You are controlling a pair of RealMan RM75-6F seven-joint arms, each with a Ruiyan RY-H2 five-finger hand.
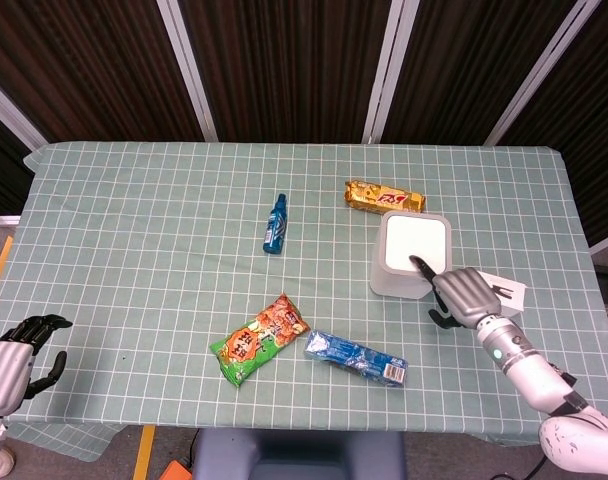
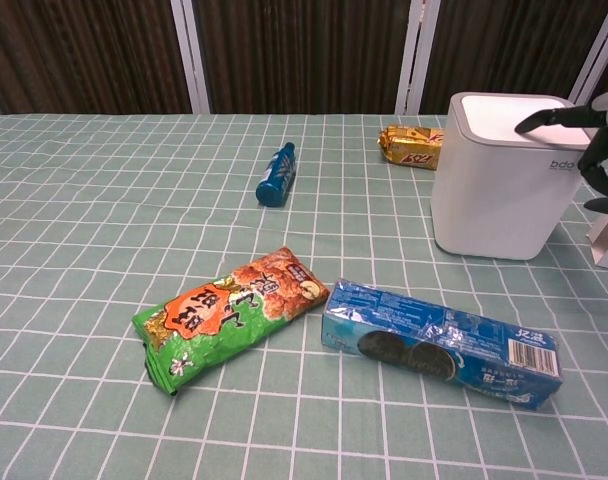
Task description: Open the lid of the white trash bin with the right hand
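Right hand [image 1: 466,297] at the white trash bin [image 2: 494,185], one finger stretched onto the lid [image 1: 417,244], others curled holding nothing; lid not yet open, press remains.

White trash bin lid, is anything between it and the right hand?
Nothing visible. The right hand is beside the white plastic trash bin, one dark finger reaching over its flat white lid.
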